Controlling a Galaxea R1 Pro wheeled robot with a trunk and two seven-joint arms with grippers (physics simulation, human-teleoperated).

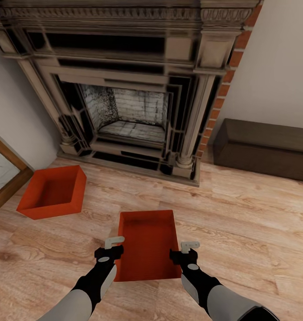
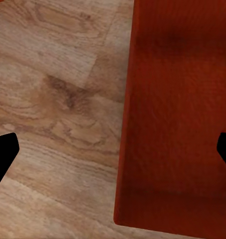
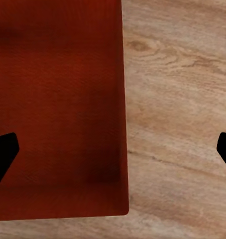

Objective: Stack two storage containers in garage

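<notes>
We stand in the living room over the light wood plank floor [image 1: 240,214], facing the ornate dark fireplace [image 1: 124,89] with its red brick chimney edge [image 1: 223,89]. One orange-red, thin-walled rectangular storage bin [image 1: 147,245] lies on the planks directly ahead of us, its long axis running away from us toward the hearth; the second identical orange-red bin [image 1: 53,191] sits well apart to our left, near a wood-framed glass door [image 1: 4,174]. A dark brown chest [image 1: 263,147] rests against the wall to our right.

Our left gripper [image 1: 110,249] hangs over the near bin's left long wall and our right gripper [image 1: 187,252] over its right long wall, so the arms bracket the bin symmetrically, which we judge suits a two-armed lift of a bin too broad for one pincer. In the left wrist view the bin's wall edge [image 2: 124,149] runs between the two dark fingers [image 2: 3,154], which stand wide apart; the right wrist view shows the same, the wall edge [image 3: 125,124] between spread fingers [image 3: 3,154]. Both pincers are wide, holding nothing. We judge each straddles its wall so that closing would pinch the thin rim. Neither bin has left the floor.
</notes>
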